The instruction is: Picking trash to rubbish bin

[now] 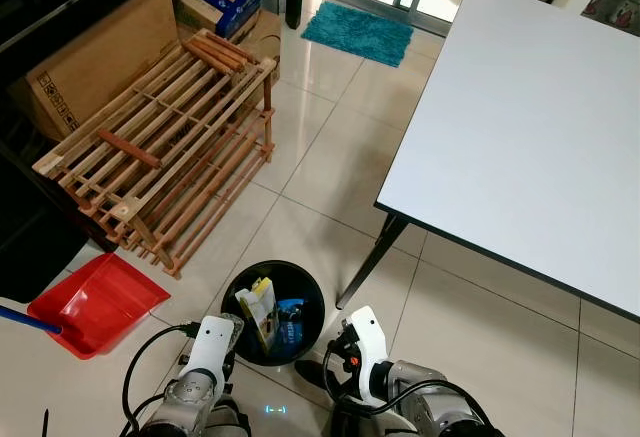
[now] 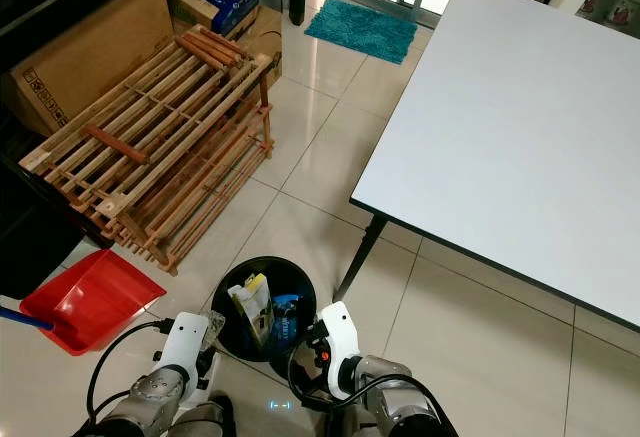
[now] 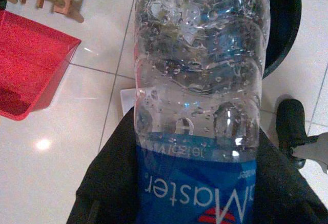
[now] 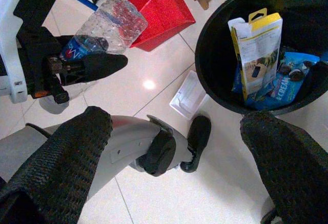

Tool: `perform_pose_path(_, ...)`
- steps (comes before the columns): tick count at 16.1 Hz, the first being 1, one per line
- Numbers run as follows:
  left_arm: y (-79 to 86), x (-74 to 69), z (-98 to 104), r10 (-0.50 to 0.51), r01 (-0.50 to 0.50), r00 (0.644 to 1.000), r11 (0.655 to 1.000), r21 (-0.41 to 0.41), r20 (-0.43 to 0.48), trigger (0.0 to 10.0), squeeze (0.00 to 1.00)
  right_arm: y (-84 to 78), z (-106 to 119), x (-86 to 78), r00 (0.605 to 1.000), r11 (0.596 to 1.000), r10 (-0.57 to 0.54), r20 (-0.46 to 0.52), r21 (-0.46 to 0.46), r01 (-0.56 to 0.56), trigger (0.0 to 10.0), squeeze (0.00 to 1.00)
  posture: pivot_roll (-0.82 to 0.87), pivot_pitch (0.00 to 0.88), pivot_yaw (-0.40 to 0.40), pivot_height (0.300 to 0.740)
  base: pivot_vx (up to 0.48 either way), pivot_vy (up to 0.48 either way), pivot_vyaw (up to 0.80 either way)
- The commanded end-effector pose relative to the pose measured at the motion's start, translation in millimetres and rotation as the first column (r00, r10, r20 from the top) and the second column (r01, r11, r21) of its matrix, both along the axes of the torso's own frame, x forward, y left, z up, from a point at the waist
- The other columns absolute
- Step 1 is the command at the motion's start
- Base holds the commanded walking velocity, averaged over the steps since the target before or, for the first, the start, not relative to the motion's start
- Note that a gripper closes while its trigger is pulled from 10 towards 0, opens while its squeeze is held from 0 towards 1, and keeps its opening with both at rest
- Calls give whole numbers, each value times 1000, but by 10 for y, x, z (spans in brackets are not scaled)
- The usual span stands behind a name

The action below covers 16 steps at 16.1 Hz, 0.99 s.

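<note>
Holding bottle (image 3: 200,106) beside bin (image 1: 310,287)

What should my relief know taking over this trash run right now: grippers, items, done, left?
Left gripper: shut on the clear plastic bottle, held beside the black bin, not over it.
Right gripper: open, empty.
Done: a yellow-topped package and blue wrapper lie in the bin.
Left: drop the bottle in; probably also pick up the white plastic tray from the floor by the bin.
</note>
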<state>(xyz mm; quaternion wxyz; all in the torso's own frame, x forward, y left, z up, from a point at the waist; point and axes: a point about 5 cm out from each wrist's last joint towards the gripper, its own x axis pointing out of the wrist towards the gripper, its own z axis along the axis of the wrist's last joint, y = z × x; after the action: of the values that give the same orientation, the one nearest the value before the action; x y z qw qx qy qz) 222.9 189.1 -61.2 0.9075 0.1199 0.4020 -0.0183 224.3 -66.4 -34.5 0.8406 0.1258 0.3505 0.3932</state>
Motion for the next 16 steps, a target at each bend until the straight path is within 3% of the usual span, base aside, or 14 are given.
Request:
perform_pose_path(1,-23,-71,-49,-7,6,1000,1000,-9,-31,10000,0,-29,-44,-60,1000,1000,-10,-26,1,10,10000,0,-31,225,-114,740,322,0,0)
perform_pose_path(12,-33,-70,-50,-7,6,999,1000,-21,-32,10000,0,-17,-36,-52,1000,1000,-6,-23,12,7,10000,0,-31,221,-114,740,405,0,0)
perform_pose_path(16,-31,-62,-45,-3,2,1000,1000,-25,-30,10000,0,-15,-38,-51,1000,1000,-3,-25,5,4,10000,0,-29,220,-113,740,76,0,0)
